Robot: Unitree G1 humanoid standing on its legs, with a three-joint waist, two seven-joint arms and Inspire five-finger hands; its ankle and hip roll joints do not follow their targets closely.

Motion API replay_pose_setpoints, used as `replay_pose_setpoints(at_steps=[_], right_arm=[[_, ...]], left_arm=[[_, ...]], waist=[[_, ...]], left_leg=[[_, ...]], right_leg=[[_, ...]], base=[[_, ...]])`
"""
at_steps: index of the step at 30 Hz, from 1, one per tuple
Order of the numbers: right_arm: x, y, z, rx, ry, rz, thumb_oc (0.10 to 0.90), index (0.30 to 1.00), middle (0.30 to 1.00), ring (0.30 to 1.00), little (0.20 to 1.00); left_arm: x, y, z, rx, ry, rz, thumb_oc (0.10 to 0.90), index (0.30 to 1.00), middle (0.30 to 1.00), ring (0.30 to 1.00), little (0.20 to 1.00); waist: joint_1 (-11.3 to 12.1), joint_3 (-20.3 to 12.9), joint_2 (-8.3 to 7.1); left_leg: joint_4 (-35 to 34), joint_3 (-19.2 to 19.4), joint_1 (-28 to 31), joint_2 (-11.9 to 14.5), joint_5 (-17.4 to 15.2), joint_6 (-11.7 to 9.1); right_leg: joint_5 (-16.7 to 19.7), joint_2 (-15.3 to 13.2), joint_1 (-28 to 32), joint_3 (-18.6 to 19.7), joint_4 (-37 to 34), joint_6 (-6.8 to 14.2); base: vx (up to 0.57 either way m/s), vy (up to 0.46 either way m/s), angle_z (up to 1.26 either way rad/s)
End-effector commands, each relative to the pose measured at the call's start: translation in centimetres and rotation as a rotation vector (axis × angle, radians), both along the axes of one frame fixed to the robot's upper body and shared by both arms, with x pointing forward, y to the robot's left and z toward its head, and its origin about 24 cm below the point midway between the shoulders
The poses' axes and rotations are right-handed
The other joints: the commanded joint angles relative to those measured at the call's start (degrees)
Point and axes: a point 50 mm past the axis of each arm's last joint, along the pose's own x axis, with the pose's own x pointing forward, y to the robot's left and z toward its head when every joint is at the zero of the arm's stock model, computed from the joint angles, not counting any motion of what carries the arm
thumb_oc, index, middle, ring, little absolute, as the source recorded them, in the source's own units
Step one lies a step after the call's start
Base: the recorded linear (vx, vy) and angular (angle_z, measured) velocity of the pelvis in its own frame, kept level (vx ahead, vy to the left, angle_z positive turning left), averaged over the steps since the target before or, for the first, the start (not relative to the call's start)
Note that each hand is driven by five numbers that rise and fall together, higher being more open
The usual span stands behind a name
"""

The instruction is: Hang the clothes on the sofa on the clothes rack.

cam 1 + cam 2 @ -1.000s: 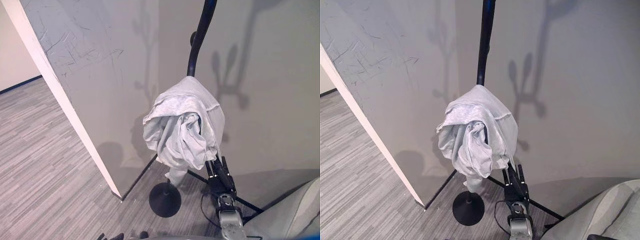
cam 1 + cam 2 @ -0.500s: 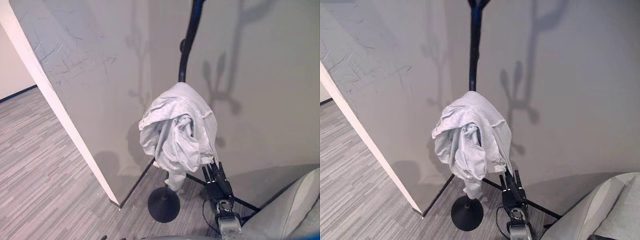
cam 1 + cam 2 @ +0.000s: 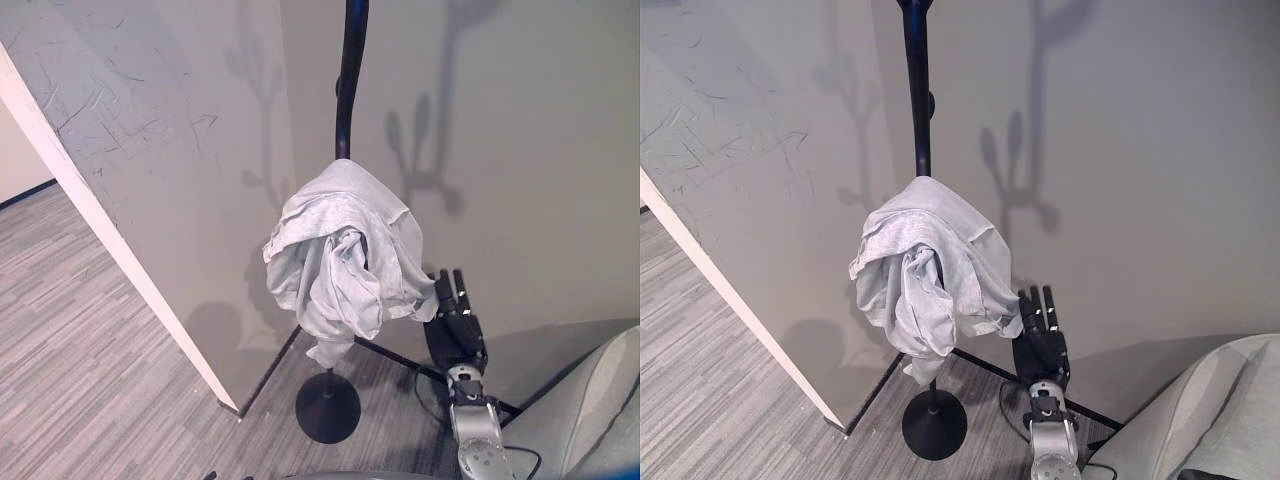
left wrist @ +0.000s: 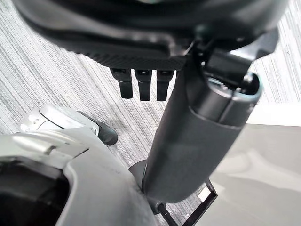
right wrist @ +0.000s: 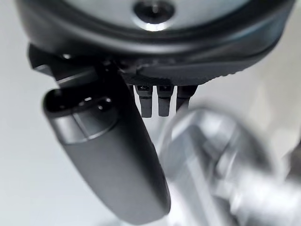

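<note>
A crumpled light grey garment (image 3: 345, 255) hangs bunched on a hook of the black clothes rack (image 3: 347, 80), whose round base (image 3: 327, 408) stands on the floor. My right hand (image 3: 457, 325) is low, to the right of the garment, open with straight fingers pointing up. It is just clear of the cloth's lower edge and holds nothing. In the right wrist view, its thumb and fingers (image 5: 157, 101) stand straight against the pale wall. My left hand (image 4: 143, 84) hangs open over the striped floor, also holding nothing.
A grey wall corner with a white edge (image 3: 110, 240) stands left of the rack, close behind it. The grey sofa's arm (image 3: 590, 410) is at the lower right. A black floor strip (image 3: 400, 358) runs along the wall's foot behind the rack base.
The camera has shifted a little. My right hand has come out from under the garment's lower edge and moved up beside the cloth, which stays on the rack.
</note>
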Motion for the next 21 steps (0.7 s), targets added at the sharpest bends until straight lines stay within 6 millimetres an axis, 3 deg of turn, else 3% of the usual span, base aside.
replay_pose_setpoints(at_steps=[1, 7, 9, 11, 13, 14, 15, 16, 21], right_arm=[[2.4, 0.6, 7.0, -0.096, -0.341, 0.038, 0.8, 0.9, 0.9, 0.9, 0.9], [2.4, 0.8, 7.3, -0.21, -0.338, 0.136, 0.8, 0.9, 0.9, 0.9, 0.9], [2.4, 0.6, 6.1, -0.169, -0.301, 0.13, 0.8, 0.9, 0.9, 0.9, 0.9], [1.9, -0.5, 3.7, -0.029, -0.207, -0.025, 0.8, 0.9, 0.9, 0.9, 0.9], [1.7, -0.9, 2.8, -0.003, -0.167, -0.067, 0.8, 0.9, 0.9, 0.9, 0.9], [0.8, -1.9, 0.2, 0.023, -0.046, -0.144, 0.8, 0.9, 0.9, 0.9, 0.9], [0.9, -1.9, 0.2, 0.023, -0.047, -0.144, 0.8, 0.9, 0.9, 0.9, 0.9], [0.2, -2.8, -1.6, 0.023, 0.051, -0.201, 0.8, 0.9, 0.9, 0.9, 0.9], [-0.6, -4.1, -3.3, 0.032, 0.139, -0.287, 0.8, 0.9, 0.9, 0.9, 0.9]], left_arm=[[2.1, 1.2, 0.4, 0.067, -0.045, -0.097, 0.8, 0.9, 0.9, 0.9, 0.9], [2.3, 1.4, 0.5, 0.071, -0.053, -0.107, 0.8, 0.9, 0.9, 0.9, 0.9], [2.3, 1.4, 0.5, 0.071, -0.054, -0.122, 0.8, 0.9, 0.9, 0.9, 0.9], [1.9, 1.1, 0.4, 0.064, -0.038, -0.109, 0.8, 0.9, 0.9, 0.9, 0.9], [1.7, 1.1, 0.3, 0.062, -0.032, -0.102, 0.8, 0.9, 0.9, 0.9, 0.9], [1.3, 0.9, 0.3, 0.058, -0.022, -0.082, 0.8, 0.9, 0.9, 0.9, 0.9], [1.3, 0.9, 0.3, 0.057, -0.022, -0.082, 0.8, 0.9, 0.9, 0.9, 0.9], [1.0, 0.9, 0.2, 0.051, -0.012, -0.067, 0.8, 0.9, 0.9, 0.9, 0.9], [0.6, 0.9, 0.1, 0.043, -0.003, -0.046, 0.8, 0.9, 0.9, 0.9, 0.9]], waist=[[1.8, 1.1, -0.68], [2.0, 1.4, -0.87], [2.0, 1.5, -0.91], [1.8, 1.2, -0.65], [1.7, 1.2, -0.57], [1.3, 1.2, -0.46], [1.4, 1.2, -0.45], [1.0, 1.1, -0.38], [0.6, 1.0, -0.1]], left_leg=[[0.5, 1.5, 2.5, 1.9, -5.7, 0.2], [0.5, 1.7, 2.5, 2.0, -5.5, 0.1], [0.5, 1.6, 2.4, 2.1, -5.5, 0.1], [0.5, 1.5, 2.5, 2.1, -5.6, 0.2], [0.5, 1.5, 2.6, 2.1, -5.7, 0.1], [0.5, 1.4, 2.7, 2.1, -5.8, 0.1], [0.5, 1.4, 2.7, 2.1, -5.8, 0.1], [0.5, 1.4, 2.7, 2.1, -5.9, 0.1], [0.5, 1.6, 2.3, 2.1, -5.5, 0.1]], right_leg=[[3.0, -2.8, -4.7, -2.7, 2.7, 2.9], [3.2, -2.7, -4.9, -2.8, 2.8, 2.8], [3.1, -2.6, -4.8, -3.0, 2.8, 2.8], [3.0, -2.5, -4.6, -3.2, 2.7, 2.8], [2.9, -2.5, -4.6, -3.3, 2.7, 2.8], [3.0, -2.5, -4.4, -3.3, 2.8, 2.9], [3.0, -2.5, -4.4, -3.3, 2.8, 2.9], [3.0, -2.5, -4.4, -3.2, 2.8, 2.9], [3.3, -2.6, -5.1, -3.2, 3.2, 2.9]], base=[[0.0, 0.0, 0.0], [0.0, 0.0, 0.0], [0.0, 0.0, 0.0], [0.0, 0.0, 0.0], [0.0, 0.0, 0.0], [0.0, 0.0, 0.0], [0.0, 0.0, 0.0], [0.0, -0.001, 0.03], [-0.02, 0.004, -0.02]])
